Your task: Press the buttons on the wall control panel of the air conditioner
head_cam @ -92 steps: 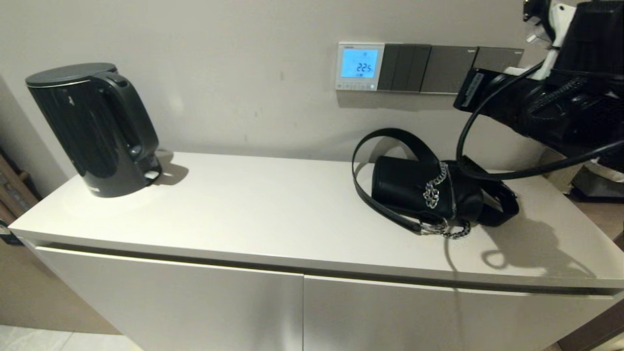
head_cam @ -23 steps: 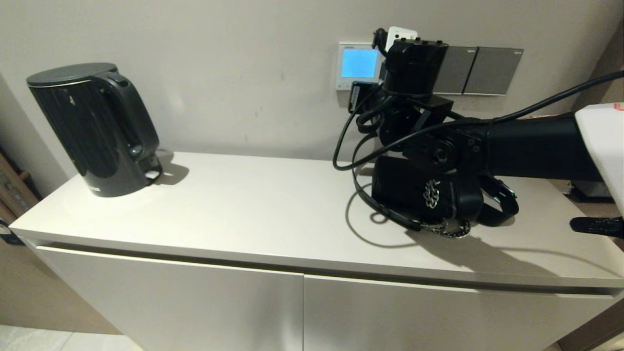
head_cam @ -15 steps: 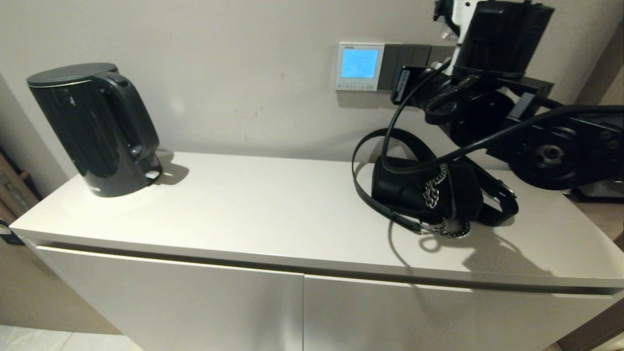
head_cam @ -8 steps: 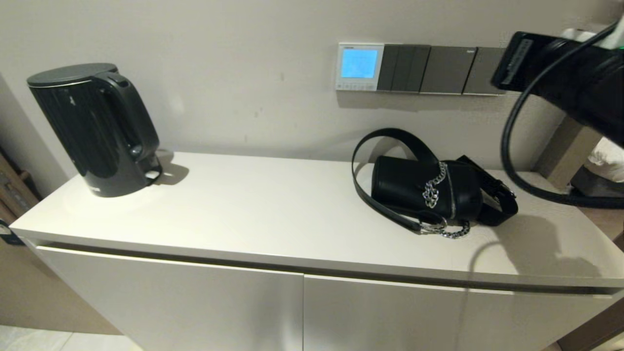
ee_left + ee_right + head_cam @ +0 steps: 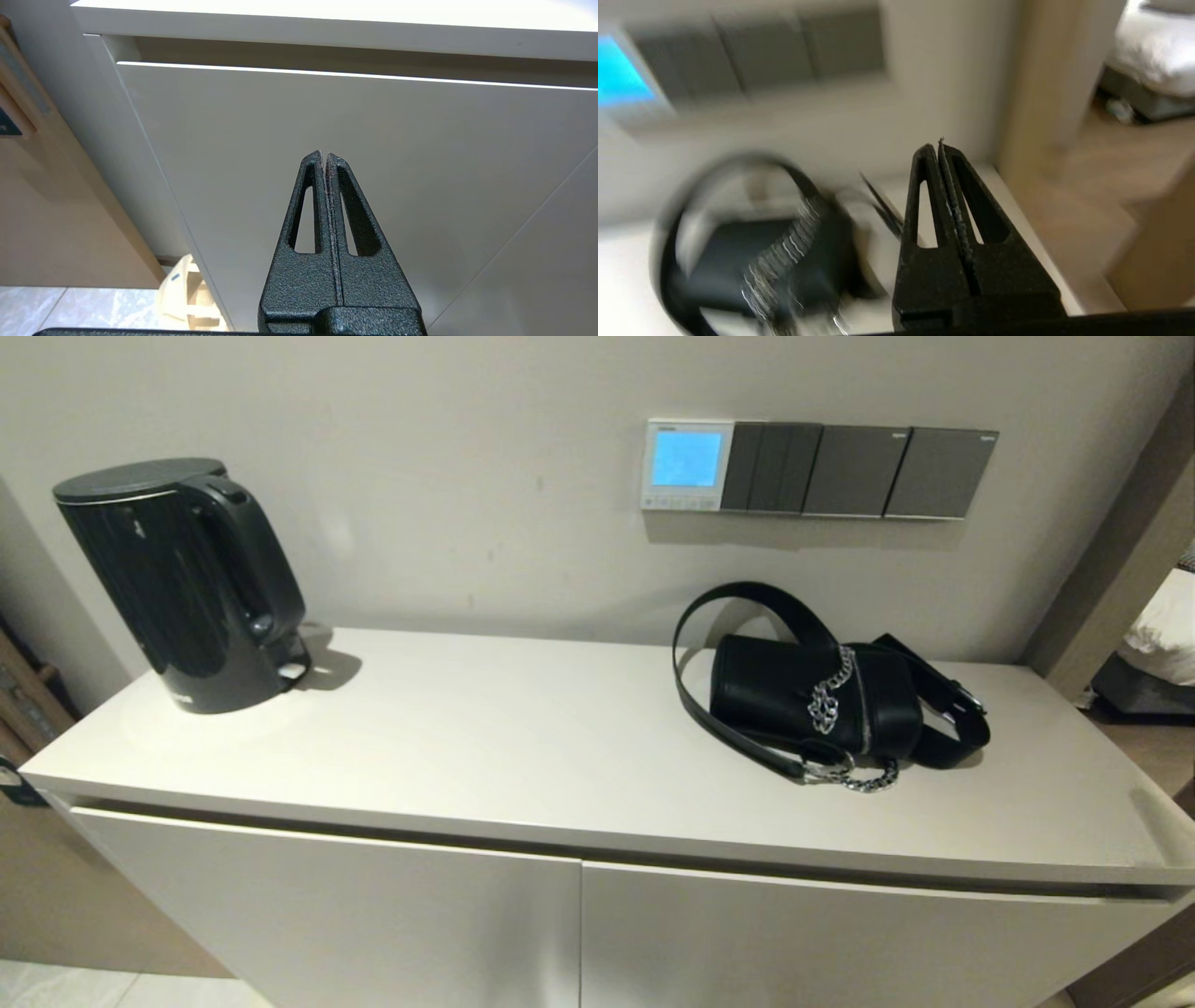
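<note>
The white wall control panel (image 5: 687, 465) hangs on the wall above the cabinet, its screen lit blue. Its row of tiny pale buttons (image 5: 680, 502) runs along the bottom edge. No arm shows in the head view. My right gripper (image 5: 937, 147) is shut and empty, off past the cabinet's right end, far from the panel, whose blue screen (image 5: 619, 77) shows at the edge of the right wrist view. My left gripper (image 5: 324, 157) is shut and empty, parked low in front of the cabinet door (image 5: 327, 121).
Grey switch plates (image 5: 859, 471) sit right of the panel. A black handbag with a chain and strap (image 5: 812, 695) lies on the white cabinet top (image 5: 523, 737) below the panel. A black kettle (image 5: 182, 583) stands at the far left. A doorway opens at the right.
My right arm, which was at the panel 1.5 s ago, has pulled back to the right and left the head view. The screen's digits, seen 6.1 s ago, no longer show.
</note>
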### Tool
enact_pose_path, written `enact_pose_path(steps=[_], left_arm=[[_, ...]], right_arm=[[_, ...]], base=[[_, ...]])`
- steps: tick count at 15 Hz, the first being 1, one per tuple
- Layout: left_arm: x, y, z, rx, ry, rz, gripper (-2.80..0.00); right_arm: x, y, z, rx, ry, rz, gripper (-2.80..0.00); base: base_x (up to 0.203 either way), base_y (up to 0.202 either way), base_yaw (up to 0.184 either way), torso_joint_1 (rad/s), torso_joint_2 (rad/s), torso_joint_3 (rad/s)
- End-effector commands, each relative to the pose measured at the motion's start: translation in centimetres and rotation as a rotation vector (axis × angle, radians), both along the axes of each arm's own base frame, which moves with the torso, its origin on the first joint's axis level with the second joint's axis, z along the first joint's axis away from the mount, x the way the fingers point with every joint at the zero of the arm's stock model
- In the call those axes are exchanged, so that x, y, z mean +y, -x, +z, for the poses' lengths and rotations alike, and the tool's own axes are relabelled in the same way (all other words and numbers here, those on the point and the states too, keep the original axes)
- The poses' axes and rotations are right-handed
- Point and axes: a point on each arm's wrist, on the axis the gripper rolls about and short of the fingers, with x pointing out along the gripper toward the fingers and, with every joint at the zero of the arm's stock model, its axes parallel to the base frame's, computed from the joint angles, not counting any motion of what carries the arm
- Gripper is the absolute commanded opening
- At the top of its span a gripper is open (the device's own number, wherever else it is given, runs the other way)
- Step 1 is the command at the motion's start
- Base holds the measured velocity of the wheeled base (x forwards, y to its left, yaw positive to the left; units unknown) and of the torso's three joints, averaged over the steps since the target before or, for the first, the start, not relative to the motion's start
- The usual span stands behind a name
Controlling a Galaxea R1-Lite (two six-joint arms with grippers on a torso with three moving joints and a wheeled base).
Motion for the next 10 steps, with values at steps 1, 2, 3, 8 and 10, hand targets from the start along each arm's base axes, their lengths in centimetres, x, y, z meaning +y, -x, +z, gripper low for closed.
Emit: enact_pose_path(steps=[1,2,3,8,10], left_arm=[[0.0,0.0,0.0,0.002,0.000,0.001,-2.80],[0.0,0.0,0.0,0.002,0.000,-0.001,-2.80],[0.0,0.0,0.0,0.001,0.000,0.000,-2.80],[0.0,0.0,0.0,0.000,0.000,0.001,-2.80],[0.0,0.0,0.0,0.002,0.000,0.001,-2.80]], right_arm=[[-1.4,4.7,-2.4,-0.043,-0.002,0.048,-2.80],[-1.5,5.7,-3.7,-0.024,-0.007,0.078,-2.80],[-1.6,6.7,-5.4,0.012,-0.014,0.110,-2.80],[-1.3,10.1,-13.6,0.108,-0.026,0.214,-2.80],[-1.2,10.7,-16.6,0.139,-0.030,0.232,-2.80]], base=[[0.000,0.000,0.000,0.000,0.00,0.000],[0.000,0.000,0.000,0.000,0.00,0.000],[0.000,0.000,0.000,0.000,0.00,0.000],[0.000,0.000,0.000,0.000,0.00,0.000],[0.000,0.000,0.000,0.000,0.00,0.000]])
